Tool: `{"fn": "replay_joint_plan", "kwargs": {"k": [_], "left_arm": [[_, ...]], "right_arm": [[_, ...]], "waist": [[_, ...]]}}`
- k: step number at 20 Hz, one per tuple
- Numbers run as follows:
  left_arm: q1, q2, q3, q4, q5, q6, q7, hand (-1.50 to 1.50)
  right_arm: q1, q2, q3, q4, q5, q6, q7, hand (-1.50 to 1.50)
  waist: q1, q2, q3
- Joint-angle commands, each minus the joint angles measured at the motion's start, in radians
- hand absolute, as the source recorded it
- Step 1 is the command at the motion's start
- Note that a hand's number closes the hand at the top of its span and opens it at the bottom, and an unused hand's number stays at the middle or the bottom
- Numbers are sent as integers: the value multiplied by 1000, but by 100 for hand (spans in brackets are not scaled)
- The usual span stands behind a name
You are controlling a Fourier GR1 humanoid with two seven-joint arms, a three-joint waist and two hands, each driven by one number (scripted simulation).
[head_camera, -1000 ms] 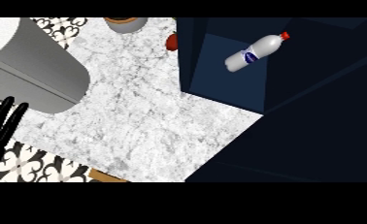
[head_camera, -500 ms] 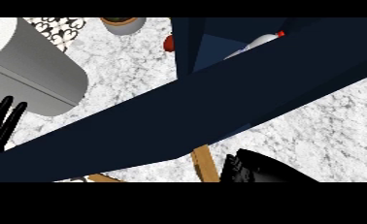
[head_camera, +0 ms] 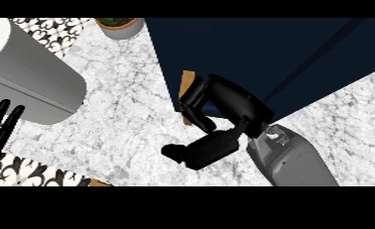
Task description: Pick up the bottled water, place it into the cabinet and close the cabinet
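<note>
A dark blue cabinet door (head_camera: 249, 54) spreads across the far right of the marble surface (head_camera: 124, 109), its near edge running on a slant from the middle of the surface out to the right edge. The right hand (head_camera: 223, 101) lies against that door at its lower left corner, fingers (head_camera: 192, 105) bent down along the door's left edge beside a thin wooden strip (head_camera: 187, 82), thumb (head_camera: 198, 151) curled toward the near side; it holds nothing. Its grey forearm (head_camera: 293, 161) comes in from the near right corner. The bottled water cannot be seen anywhere; the door covers the place where the cabinet stands. Open marble runs from the door's left edge across the middle of the surface toward the left, and a smaller patch of bare marble shows at the right edge, just below the door's slanted edge. At the far edge, close to the door's upper left corner, stands a plant pot (head_camera: 119, 26). A large grey rounded appliance (head_camera: 33, 82) fills the left side. The left hand (head_camera: 9, 119) shows only as straight black fingers at the left edge, just near of the appliance, open and resting. Patterned tile (head_camera: 33, 176) shows at the near left corner and at the far left.
</note>
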State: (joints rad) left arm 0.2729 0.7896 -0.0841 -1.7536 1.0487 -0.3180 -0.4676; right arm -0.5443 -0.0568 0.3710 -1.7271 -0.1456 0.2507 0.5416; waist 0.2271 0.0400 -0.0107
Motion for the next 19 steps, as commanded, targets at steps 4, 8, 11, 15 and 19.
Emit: {"fn": "replay_joint_plan", "kwargs": {"k": [4,8,11,15,19], "left_arm": [[12,-11,19,22,2,-11,-18,-150],[7,-1,28,32,16,-32,-9,-150],[20,-11,31,33,5,-36,-25,-150],[27,-17,32,44,-5,-40,-31,-150],[40,-19,32,34,11,-45,-23,-150]], "right_arm": [[-299,55,-138,310,76,-232,-17,150],[-395,56,-167,453,64,-316,-67,150],[-419,57,-202,498,28,-378,-92,150],[-442,57,-211,530,-29,-451,-101,-150],[-460,57,-198,575,-57,-492,-125,-150]], "waist": [[-26,-2,4],[-32,5,6],[-32,4,7],[-38,7,7],[-43,4,8]]}}
